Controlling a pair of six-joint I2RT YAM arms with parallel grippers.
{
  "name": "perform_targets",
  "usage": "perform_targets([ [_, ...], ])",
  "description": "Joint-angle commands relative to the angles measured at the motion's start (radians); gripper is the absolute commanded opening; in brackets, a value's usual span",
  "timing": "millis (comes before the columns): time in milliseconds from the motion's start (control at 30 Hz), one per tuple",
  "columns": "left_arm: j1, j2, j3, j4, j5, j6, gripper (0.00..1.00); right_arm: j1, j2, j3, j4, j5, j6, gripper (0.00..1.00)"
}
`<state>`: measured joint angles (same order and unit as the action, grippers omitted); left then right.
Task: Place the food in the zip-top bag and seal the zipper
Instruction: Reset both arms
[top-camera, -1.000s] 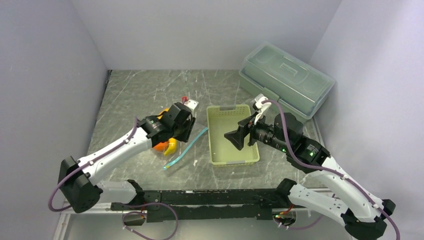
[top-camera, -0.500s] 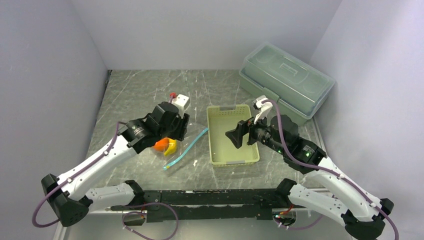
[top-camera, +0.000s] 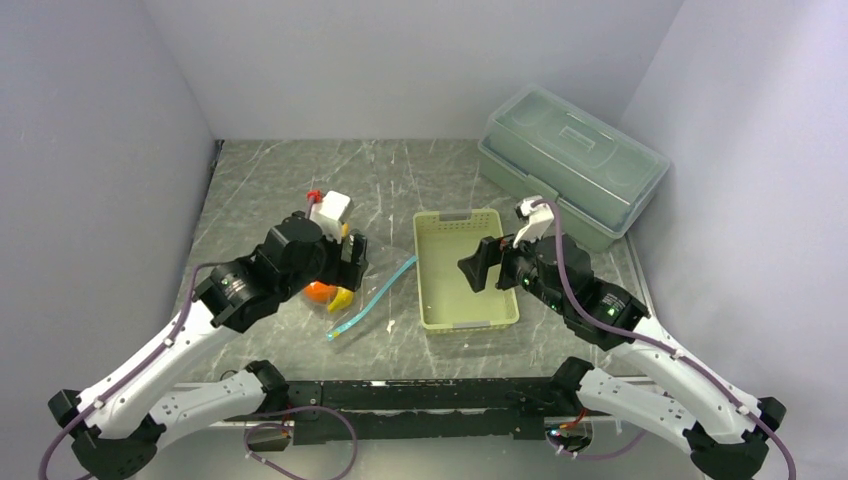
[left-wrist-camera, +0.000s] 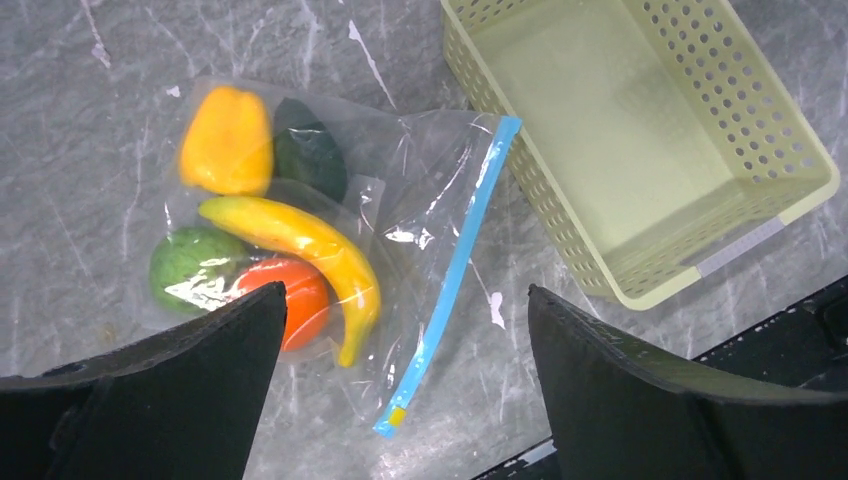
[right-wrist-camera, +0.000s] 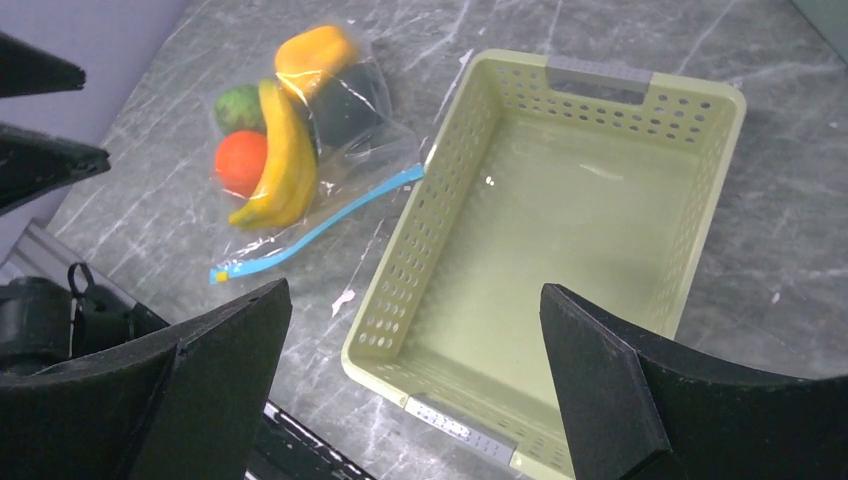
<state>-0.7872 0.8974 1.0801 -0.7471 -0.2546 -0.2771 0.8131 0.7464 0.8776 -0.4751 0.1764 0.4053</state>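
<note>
The zip-top bag (left-wrist-camera: 400, 200) lies flat on the marble table, left of the basket, with the food inside: a yellow-orange pepper (left-wrist-camera: 227, 140), a dark avocado (left-wrist-camera: 310, 155), a banana (left-wrist-camera: 310, 245), a bumpy green fruit (left-wrist-camera: 190, 268) and an orange ball (left-wrist-camera: 300, 300). Its light blue zipper (left-wrist-camera: 455, 270) runs along the edge nearest the basket, also seen as the zipper (top-camera: 372, 297) from above. My left gripper (left-wrist-camera: 405, 385) hangs open above the bag, holding nothing. Over the basket my right gripper (right-wrist-camera: 415, 385) is open and empty too.
A pale green perforated basket (top-camera: 425, 300) stands empty at mid-table. A large translucent lidded box (top-camera: 570, 160) sits at the back right. Grey walls close in the left, back and right sides. The black frame (top-camera: 400, 395) of the arm bases runs along the near edge.
My left gripper has opened wide and pulled back up and to the left, off the bag. The right gripper opened a little more and drew back slightly. The bag has stayed in place.
</note>
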Motion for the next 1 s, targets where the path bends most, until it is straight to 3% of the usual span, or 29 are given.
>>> perform_targets([
  [0, -0.004, -0.038, -0.012, 0.010, -0.014, 0.027, 0.99, -0.001, -0.016, 0.000, -0.022, 0.096, 0.084, 1.00],
  [367, -0.004, -0.107, -0.022, 0.020, -0.032, 0.019, 1.00, -0.003, -0.046, 0.014, -0.123, 0.258, 0.239, 1.00],
  [533, -0.004, -0.118, -0.036, 0.053, 0.006, 0.005, 1.00, -0.001, -0.037, 0.038, -0.154, 0.215, 0.175, 1.00],
  [967, -0.004, -0.088, -0.029, 0.043, 0.027, 0.000, 1.00, -0.002, -0.086, 0.020, -0.165, 0.360, 0.228, 1.00],
])
